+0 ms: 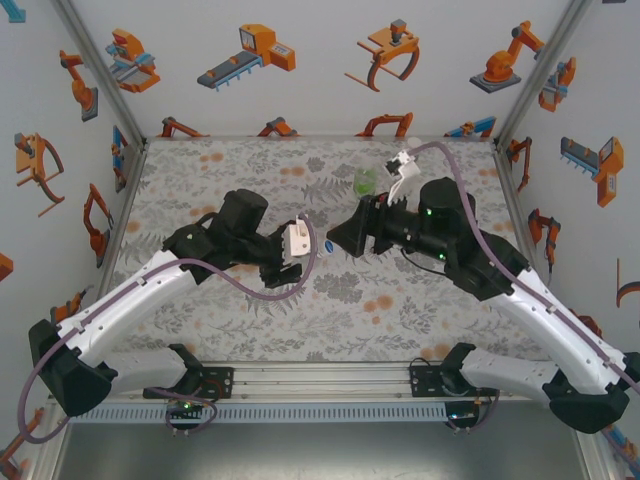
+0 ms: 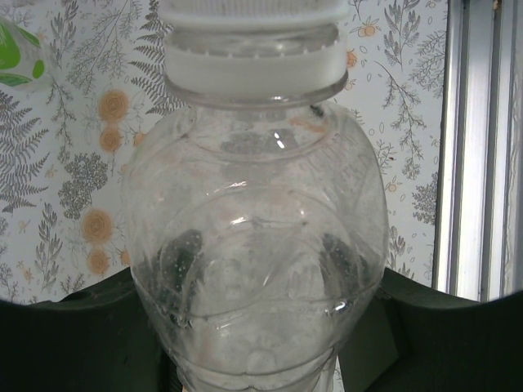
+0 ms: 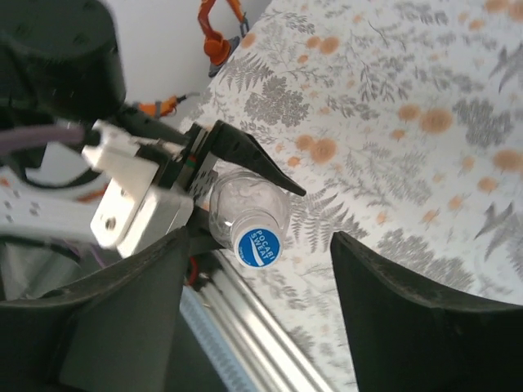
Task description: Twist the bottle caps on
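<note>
bottle [image 2: 253,204] in left hand [image 2: 253,335] | cap [image 2: 253,65] on bottle | right hand [image 3: 260,237] near cap | short bottle [image 1: 366,180] on table [image 1: 250,170], behind right hand

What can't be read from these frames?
- Right wrist: blue cap is seen end-on, so how far it is screwed onto the clear bottle is unclear.
- Left wrist: the cap's top is cut off by the upper edge. The bottle's base is cut off by the lower edge and flanked by the left gripper.
- Left wrist: green bottle is cut off by the left edge; capped or not, unclear.
</note>
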You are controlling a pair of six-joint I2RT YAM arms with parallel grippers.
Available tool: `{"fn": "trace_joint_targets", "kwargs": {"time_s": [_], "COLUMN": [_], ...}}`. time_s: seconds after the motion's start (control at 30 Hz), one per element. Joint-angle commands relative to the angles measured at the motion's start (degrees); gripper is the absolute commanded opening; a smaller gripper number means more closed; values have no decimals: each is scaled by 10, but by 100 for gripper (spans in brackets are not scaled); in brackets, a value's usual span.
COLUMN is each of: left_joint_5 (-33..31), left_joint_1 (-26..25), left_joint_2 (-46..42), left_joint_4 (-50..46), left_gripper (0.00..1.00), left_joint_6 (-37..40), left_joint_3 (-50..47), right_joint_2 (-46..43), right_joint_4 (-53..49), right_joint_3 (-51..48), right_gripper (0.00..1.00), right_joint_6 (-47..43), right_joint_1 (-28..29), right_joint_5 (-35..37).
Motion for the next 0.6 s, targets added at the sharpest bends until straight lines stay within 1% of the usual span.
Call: {"fn": "trace_joint_targets", "kwargs": {"time_s": [0.0, 0.07, 0.17, 0.33, 0.4, 0.57], "left_joint_5": [26, 26, 39, 63, 70, 79], "left_joint_1": [-4, -3, -3, -3, -3, -4], "left_joint_2": [-15, -20, -27, -37, -39, -45], "left_joint_4": [2, 1, -10, -15, -21, -26], "left_gripper": [0, 0, 0, 0, 0, 0], "left_joint_6": [-5, -5, 0, 3, 3, 4], "left_joint_3": [8, 7, 11, 10, 13, 13], "right_joint_2": [-9, -5, 12, 42, 52, 72], "right_joint_4": [19, 5, -44, -98, -104, -87], "right_joint_3": [2, 10, 41, 77, 86, 94], "right_gripper": [60, 59, 58, 58, 58, 55], "right_joint_6": [-195, -263, -363, -492, -518, -525], "right_joint_1": [-3, -3, -3, -3, -3, -3], "right_joint_5": [-88, -133, -203, -272, -285, -300]}}
